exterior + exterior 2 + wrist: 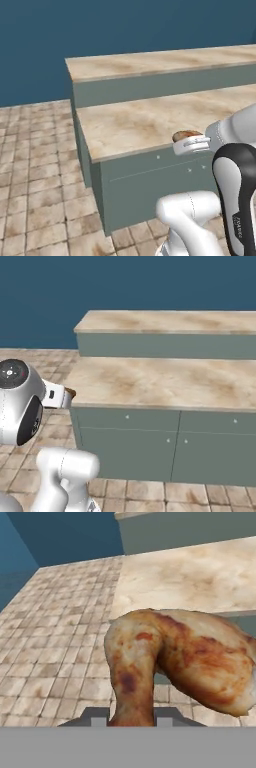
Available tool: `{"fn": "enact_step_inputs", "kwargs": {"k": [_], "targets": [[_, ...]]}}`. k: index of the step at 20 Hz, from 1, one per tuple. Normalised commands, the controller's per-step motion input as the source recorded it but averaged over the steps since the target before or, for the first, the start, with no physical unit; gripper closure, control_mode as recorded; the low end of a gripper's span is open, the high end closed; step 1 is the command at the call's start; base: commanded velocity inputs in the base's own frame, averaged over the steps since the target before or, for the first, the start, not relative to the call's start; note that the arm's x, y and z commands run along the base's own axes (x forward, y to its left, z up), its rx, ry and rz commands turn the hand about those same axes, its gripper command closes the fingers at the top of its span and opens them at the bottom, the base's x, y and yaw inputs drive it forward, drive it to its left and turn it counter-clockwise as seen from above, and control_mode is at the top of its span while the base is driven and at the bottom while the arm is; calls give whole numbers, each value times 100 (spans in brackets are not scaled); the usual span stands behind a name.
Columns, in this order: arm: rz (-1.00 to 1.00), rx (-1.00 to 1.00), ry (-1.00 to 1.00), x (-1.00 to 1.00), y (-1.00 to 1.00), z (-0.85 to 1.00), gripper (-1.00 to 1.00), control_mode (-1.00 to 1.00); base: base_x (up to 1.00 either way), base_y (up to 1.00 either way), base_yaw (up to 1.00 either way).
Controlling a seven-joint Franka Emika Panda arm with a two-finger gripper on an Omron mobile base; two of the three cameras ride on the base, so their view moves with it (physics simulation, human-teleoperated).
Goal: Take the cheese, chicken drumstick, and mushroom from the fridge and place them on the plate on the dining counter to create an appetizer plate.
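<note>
In the hand view, the end effector (132, 721) is clamping the chicken drumstick (175, 664) at its narrow end, the two finger tips pressing in from either side so the jaws are standing close together on the meat. The glossy orange-brown piece is rising from between the tips and swelling out toward the right of that view, with darker browned patches on its skin.

Below and past it, the tan tiled floor (60, 637) is stretching away.

In the left base view, the end effector (191, 145) is hanging at the near edge of the surface (150, 120), a beige marble-look top on a grey-green cabinet body, and the drumstick (186, 135) is sticking out just above that edge. In the right base view, the end effector (59, 397) is sitting just beside the surface's (165, 381) near left corner, with a brown tip of the drumstick (70, 392) showing past it.

Behind the near surface, a second, higher beige-topped ledge (165, 62) is running across the same unit. Beyond it, a plain dark blue wall (125, 25) is closing off the scene.
</note>
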Motion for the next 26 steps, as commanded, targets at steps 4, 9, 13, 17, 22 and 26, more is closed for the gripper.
{"fn": "enact_step_inputs", "kwargs": {"k": [4,9,13,17,22,26], "targets": [[0,0,0,0,0,0,100,100,15,100,2],[0,0,0,0,0,0,100,100,65,100,0],[0,0,0,0,0,0,100,100,98,100,0],[0,0,0,0,0,0,100,100,100,100,0],[0,0,0,0,0,0,100,100,100,100,0],[0,0,0,0,0,0,100,100,100,100,-5]]}}
